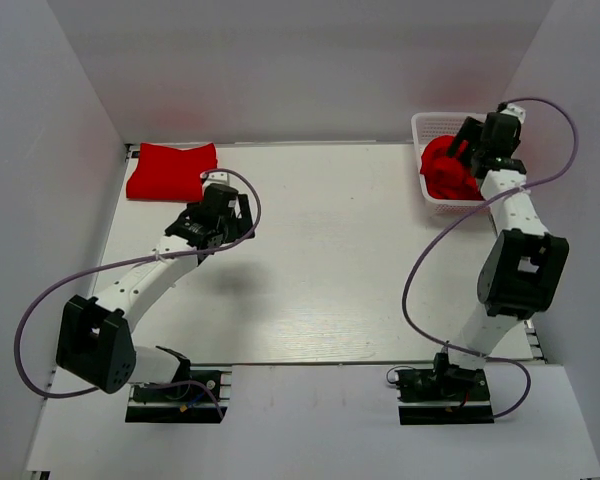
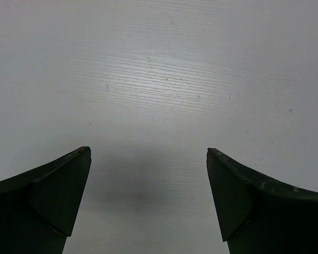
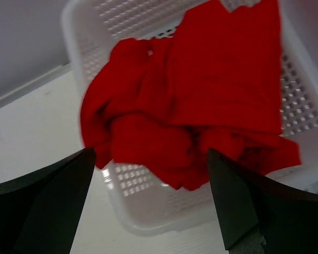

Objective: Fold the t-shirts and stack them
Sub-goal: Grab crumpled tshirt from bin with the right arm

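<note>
Looking down from above, we see one red folded t-shirt (image 1: 171, 170) lying flat at the far left corner of the white table (image 1: 330, 260). Our left gripper (image 2: 148, 156) hangs near it, a bit closer to us, over bare table. Its jaws are spread wide and hold nothing.

At the far right stands a white basket (image 1: 432, 124) with more red t-shirts (image 3: 185, 106) bunched up inside. Some of the cloth spills over its rim. We think there is more than one shirt in the heap, but the folds hide how many. Our right gripper (image 3: 151, 159) hovers right above that heap. Its jaws are spread wide too, and nothing is pinched in them.
</note>
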